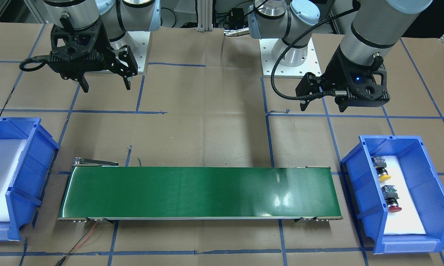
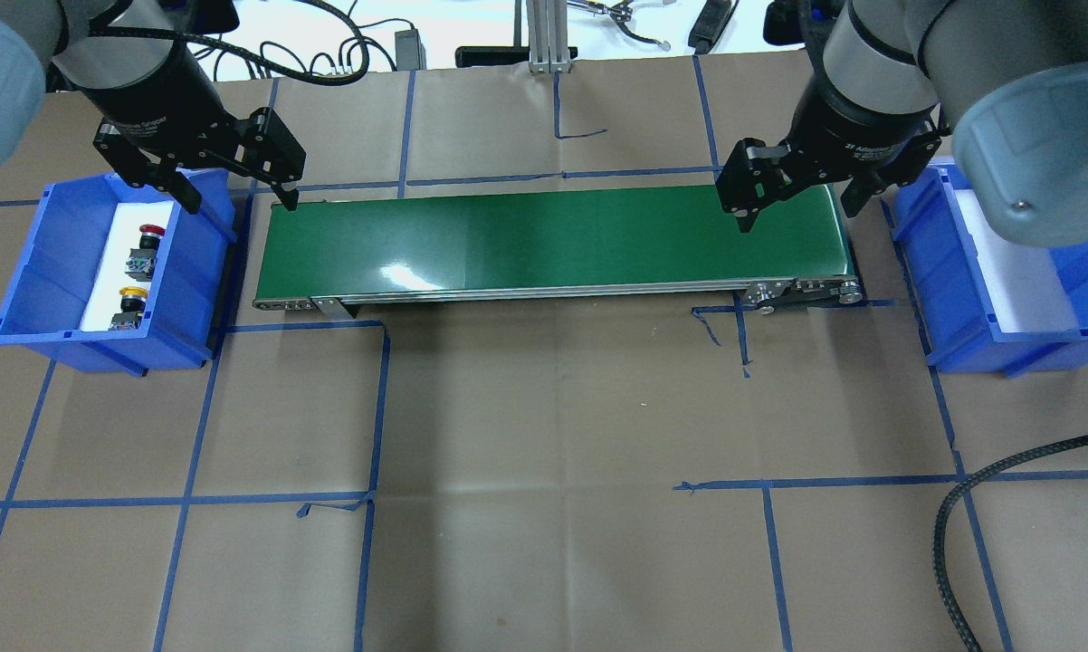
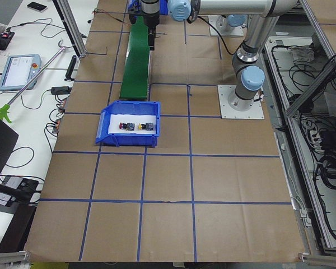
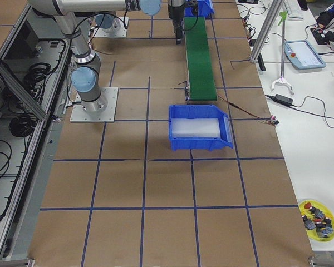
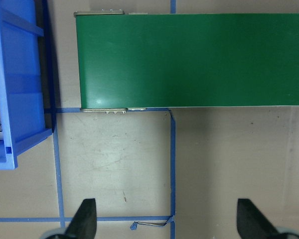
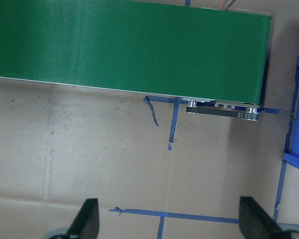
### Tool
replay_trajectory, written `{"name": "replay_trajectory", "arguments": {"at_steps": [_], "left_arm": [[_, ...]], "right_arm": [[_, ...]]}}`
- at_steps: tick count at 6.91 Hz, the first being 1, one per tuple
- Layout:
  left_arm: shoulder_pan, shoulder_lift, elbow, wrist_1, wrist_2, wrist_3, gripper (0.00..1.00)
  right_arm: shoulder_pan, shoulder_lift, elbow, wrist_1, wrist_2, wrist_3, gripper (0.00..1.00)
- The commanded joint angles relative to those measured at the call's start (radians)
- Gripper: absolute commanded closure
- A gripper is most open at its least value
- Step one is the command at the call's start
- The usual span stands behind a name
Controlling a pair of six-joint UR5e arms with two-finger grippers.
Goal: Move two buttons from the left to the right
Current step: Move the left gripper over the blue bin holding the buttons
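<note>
The yellow button (image 1: 383, 173) and the red button (image 1: 392, 201) lie on white foam in the blue bin (image 1: 425, 173) on my left side. They also show from overhead, the red button (image 2: 146, 249) and the yellow button (image 2: 130, 304). My left gripper (image 2: 236, 199) is open and empty, hovering over bare table near the conveyor's left end. My right gripper (image 2: 797, 213) is open and empty above bare table near the conveyor's right end. In the wrist views the left gripper (image 5: 169, 221) and the right gripper (image 6: 170, 221) have their fingers wide apart with nothing between them.
A green conveyor belt (image 2: 553, 240) runs between the two bins. A blue bin (image 2: 1006, 353) with bare white foam stands at the right. A yellow dish (image 4: 320, 216) with several spare buttons sits on the side table. A braided cable (image 2: 969, 507) lies near right.
</note>
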Motion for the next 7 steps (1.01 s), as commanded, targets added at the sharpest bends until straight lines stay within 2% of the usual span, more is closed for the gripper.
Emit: {"name": "replay_trajectory", "arguments": {"at_steps": [1,4,6,7], "left_arm": [[0.025,0.004,-0.004,0.000,0.000,0.023,0.00],[0.260,-0.002,-0.013,0.002,0.001,0.234,0.00],[0.443,-0.079,0.004,0.028,0.003,0.409,0.00],[0.488,-0.106,0.001,0.067,0.004,0.443,0.00]], "right_arm": [[0.000,0.001,-0.001,0.000,-0.002,-0.002,0.00],[0.000,-0.001,-0.004,-0.002,0.000,0.001,0.00],[0.000,-0.002,-0.003,-0.002,0.003,0.001,0.00],[0.000,-0.002,-0.004,-0.002,0.005,0.001,0.00]]}}
